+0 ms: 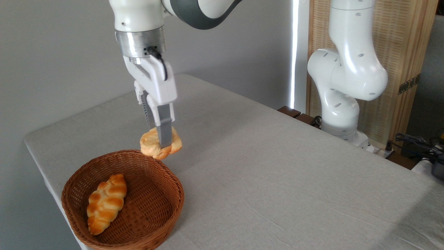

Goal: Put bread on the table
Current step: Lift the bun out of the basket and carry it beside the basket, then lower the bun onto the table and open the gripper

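A: Gripper (pixel 162 140) clamped on bun (pixel 160 143), fingers pointing down, bun hanging just past the basket (pixel 122 199) rim.

B: Why clear of the rim?

A: Likely to free it for setting down on bare worktop (pixel 277 166). Pinched across the middle, tilted a little.

B: Loaf (pixel 105 203)?

A: Lying in basket, untouched; not the target.

B: Next?

A: Probably sideways, then down, then release.

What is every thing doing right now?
gripper: shut on the bun, pointing down.
bun: held up, over the basket's far rim.
braided loaf: lying in the basket.
basket: upright on the table.
table: covered with grey cloth.
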`<state>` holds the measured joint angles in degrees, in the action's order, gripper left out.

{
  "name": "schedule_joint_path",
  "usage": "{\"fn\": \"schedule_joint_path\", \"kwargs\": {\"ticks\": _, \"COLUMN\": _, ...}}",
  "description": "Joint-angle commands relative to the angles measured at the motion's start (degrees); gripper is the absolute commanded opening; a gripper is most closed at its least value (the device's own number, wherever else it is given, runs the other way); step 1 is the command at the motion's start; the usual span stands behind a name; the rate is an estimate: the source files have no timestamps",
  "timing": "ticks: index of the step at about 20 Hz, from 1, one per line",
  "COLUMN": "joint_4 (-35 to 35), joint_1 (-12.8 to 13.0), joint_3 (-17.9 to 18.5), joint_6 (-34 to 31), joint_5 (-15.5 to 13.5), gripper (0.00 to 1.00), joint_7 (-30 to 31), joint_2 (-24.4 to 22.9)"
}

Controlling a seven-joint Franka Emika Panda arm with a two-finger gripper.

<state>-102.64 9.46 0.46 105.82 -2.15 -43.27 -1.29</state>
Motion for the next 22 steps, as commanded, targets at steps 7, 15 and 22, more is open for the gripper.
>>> {"fn": "schedule_joint_path", "kwargs": {"ticks": 7, "joint_4": -13.98, "joint_1": 1.79, "joint_3": -5.29, "joint_6": 3.59, "joint_5": -3.30, "gripper": 0.58, "joint_7": 12.86, "joint_2": -5.30}}
{"fn": "schedule_joint_path", "kwargs": {"ticks": 15, "joint_4": -15.66, "joint_1": 6.27, "joint_3": -5.29, "joint_6": 10.28, "joint_5": -4.36, "gripper": 1.00, "joint_7": 15.24, "joint_2": -0.20}}
{"fn": "schedule_joint_path", "kwargs": {"ticks": 22, "joint_4": -15.58, "joint_1": 6.54, "joint_3": -5.29, "joint_6": 10.11, "joint_5": -4.36, "gripper": 1.00, "joint_7": 15.41, "joint_2": -0.12}}
